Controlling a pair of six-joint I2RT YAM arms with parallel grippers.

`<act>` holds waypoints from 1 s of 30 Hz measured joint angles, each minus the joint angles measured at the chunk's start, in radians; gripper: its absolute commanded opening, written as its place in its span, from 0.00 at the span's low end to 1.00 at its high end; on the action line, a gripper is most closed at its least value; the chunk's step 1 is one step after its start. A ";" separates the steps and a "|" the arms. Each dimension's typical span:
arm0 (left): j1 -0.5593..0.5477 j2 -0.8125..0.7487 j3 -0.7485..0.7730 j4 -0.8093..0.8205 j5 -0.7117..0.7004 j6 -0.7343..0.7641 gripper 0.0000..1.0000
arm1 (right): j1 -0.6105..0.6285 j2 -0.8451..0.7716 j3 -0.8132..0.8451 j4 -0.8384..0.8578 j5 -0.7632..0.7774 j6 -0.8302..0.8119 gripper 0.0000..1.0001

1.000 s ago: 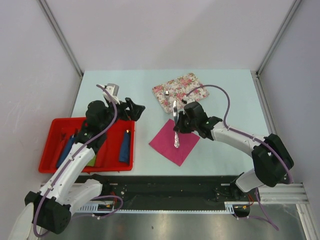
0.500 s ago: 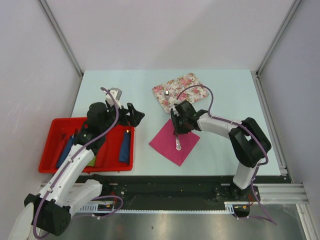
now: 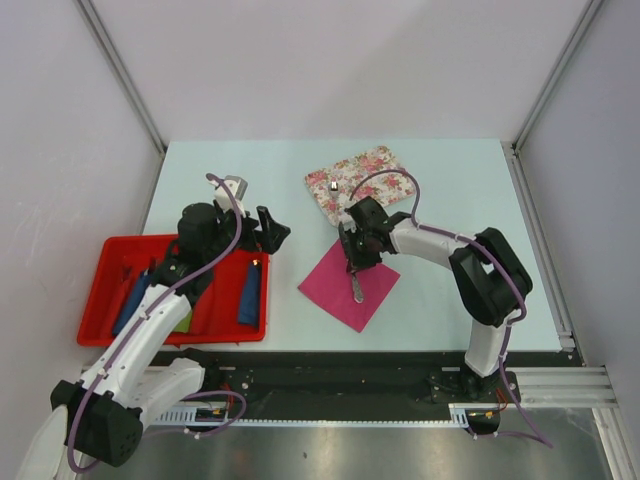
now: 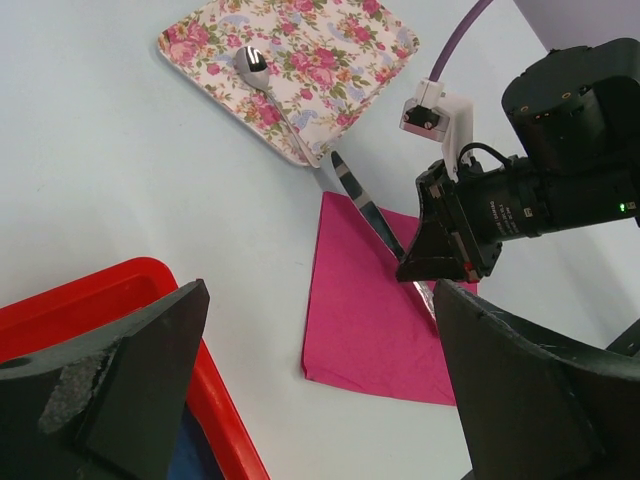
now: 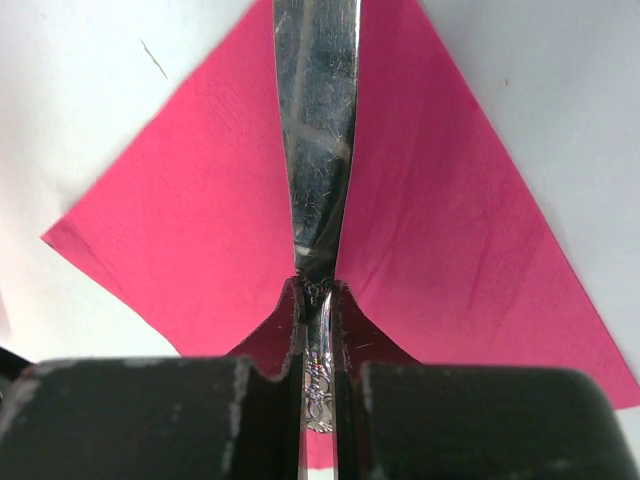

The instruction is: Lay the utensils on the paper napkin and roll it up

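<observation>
The magenta paper napkin (image 3: pixel 345 290) lies flat as a diamond on the table in front of the floral mat. My right gripper (image 3: pixel 352 262) is shut on the silvery knife (image 3: pixel 357 291) and holds it low over the napkin's upper part. In the right wrist view the jaws (image 5: pixel 320 340) clamp the patterned handle, and the blade (image 5: pixel 317 130) runs forward across the napkin (image 5: pixel 200 240) to its far corner. A silvery spoon (image 3: pixel 331 186) lies on the mat. My left gripper (image 3: pixel 270 228) is open and empty, hovering left of the napkin (image 4: pixel 370 300).
The floral mat (image 3: pixel 372 172) lies at the back centre. A red tray (image 3: pixel 105 290) at the left holds blue rolls (image 3: pixel 249 292) and a green one. The left wrist view shows the knife blade (image 4: pixel 365 205), the spoon (image 4: pixel 255 65) and the tray's rim (image 4: pixel 210 400).
My right gripper has brought the knife down and slightly left onto the napkin, and its arm has folded in closer. The left gripper has barely moved.
</observation>
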 measured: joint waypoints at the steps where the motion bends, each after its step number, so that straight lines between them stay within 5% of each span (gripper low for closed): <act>1: 0.000 0.000 0.000 -0.001 0.000 0.000 1.00 | -0.001 0.000 0.000 -0.011 -0.008 0.000 0.00; 30: 0.000 0.029 0.000 0.005 0.000 -0.001 1.00 | -0.111 0.157 0.179 -0.190 -0.182 -0.026 0.00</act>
